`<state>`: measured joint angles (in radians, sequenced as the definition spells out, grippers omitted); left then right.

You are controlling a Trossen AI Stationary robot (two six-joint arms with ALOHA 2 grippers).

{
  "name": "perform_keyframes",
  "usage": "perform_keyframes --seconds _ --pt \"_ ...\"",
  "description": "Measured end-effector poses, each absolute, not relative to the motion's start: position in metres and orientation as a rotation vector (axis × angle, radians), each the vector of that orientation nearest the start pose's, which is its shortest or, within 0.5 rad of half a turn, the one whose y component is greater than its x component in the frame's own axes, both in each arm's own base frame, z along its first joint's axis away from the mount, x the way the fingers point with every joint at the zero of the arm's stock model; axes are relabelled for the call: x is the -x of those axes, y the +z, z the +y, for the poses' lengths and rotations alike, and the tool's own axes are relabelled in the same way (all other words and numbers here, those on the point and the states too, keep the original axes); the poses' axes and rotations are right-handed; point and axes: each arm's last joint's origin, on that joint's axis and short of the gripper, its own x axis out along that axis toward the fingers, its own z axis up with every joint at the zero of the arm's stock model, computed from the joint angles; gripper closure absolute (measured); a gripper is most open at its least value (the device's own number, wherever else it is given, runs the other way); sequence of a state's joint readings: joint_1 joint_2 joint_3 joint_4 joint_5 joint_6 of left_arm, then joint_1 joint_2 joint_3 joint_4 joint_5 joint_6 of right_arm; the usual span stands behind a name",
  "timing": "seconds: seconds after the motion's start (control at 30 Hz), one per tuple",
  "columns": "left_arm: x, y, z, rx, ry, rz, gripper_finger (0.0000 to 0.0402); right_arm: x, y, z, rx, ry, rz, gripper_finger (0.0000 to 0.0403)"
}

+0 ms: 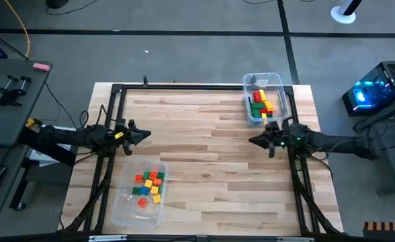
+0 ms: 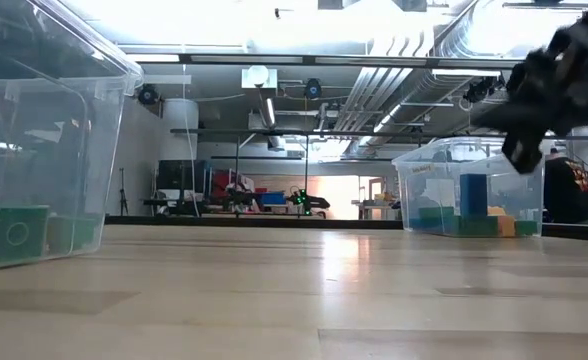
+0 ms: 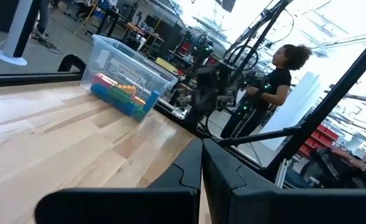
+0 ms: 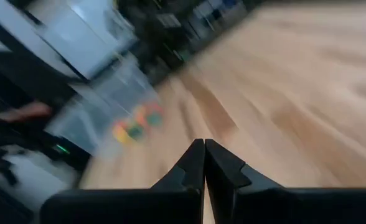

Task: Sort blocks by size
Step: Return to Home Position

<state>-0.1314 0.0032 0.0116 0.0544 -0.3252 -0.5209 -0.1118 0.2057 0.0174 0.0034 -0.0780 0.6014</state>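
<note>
Short square blocks [image 1: 149, 185] in red, orange, yellow and green lie in a clear bin [image 1: 138, 214] at the table's near left. Longer blocks [image 1: 262, 103] lie in a clear bin [image 1: 275, 79] at the far right; this bin also shows in the left wrist view [image 3: 124, 87] and the low view [image 2: 469, 200]. My left gripper [image 1: 148, 135] hovers at the table's left, shut and empty [image 3: 201, 163]. My right gripper [image 1: 252, 141] hovers at the right, just near of the far bin, shut and empty [image 4: 204, 158].
Bare wooden table top [image 1: 204, 168] lies between the two grippers. A dark frame [image 1: 184, 86] runs along the far edge and down both sides. A person [image 3: 276, 81] stands beyond the table's right side.
</note>
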Motion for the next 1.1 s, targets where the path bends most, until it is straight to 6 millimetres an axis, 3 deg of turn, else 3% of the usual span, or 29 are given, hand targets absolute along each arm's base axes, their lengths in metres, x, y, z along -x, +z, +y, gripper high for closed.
perform_keyframes --seconds 0.13,0.3,1.03,1.1 --pt "-0.096 0.172 -0.003 0.533 0.173 -0.11 0.0401 -0.096 0.17 -0.008 -0.599 -0.026 -0.031 0.0398" --pt "-0.096 0.172 -0.003 0.533 0.171 -0.109 0.0401 -0.095 0.184 -0.007 -0.583 0.031 -0.185 0.0398" --pt "-0.096 0.172 -0.003 0.532 0.174 -0.11 0.0401 -0.098 0.17 -0.006 -0.599 0.0 -0.036 0.0398" --pt "-0.096 0.172 -0.002 0.474 0.189 -0.107 0.0401 -0.098 0.168 -0.006 -0.6 -0.004 -0.026 0.0398"
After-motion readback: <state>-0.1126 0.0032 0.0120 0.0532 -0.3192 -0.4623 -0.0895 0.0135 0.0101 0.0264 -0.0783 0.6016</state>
